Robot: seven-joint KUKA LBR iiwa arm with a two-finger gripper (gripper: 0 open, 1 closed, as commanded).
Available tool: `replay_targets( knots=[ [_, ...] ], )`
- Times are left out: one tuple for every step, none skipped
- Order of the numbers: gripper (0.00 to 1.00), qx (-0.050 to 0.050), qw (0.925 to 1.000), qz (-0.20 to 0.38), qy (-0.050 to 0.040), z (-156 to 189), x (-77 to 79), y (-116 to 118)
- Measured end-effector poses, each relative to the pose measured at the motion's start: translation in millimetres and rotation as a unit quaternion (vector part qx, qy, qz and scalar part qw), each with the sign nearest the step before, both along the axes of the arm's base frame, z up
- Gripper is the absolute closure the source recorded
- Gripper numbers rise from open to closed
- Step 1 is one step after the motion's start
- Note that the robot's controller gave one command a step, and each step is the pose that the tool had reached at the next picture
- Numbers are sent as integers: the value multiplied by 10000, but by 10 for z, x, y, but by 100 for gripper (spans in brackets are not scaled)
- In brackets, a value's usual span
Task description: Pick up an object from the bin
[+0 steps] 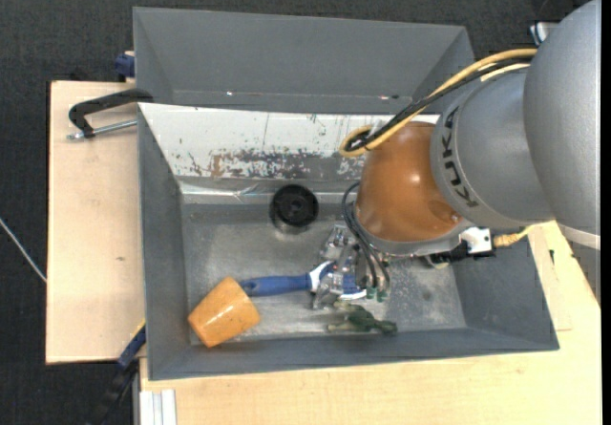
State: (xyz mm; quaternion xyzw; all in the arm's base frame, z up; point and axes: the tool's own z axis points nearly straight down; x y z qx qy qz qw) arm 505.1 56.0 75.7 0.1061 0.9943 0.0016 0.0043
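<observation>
At the bin's (158,251) front wall, a small dark green thing (363,323) is seen just below the claw (346,278). An orange cup (224,311) is tipped over at the left. A blue tool (272,286) is laid flat, its long side running left to right, with its right end under the claw. Whether the claw is apart or together cannot be told. A black round thing (293,206) is set farther back.

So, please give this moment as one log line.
pincer: over end of blue-handled tool | orange cup: lower left | grasp: unconfirmed
</observation>
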Motion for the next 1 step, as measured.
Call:
replay_targets(
  knots=[
    [100,1,10000,5,-12,844,22,10]
  ],
)
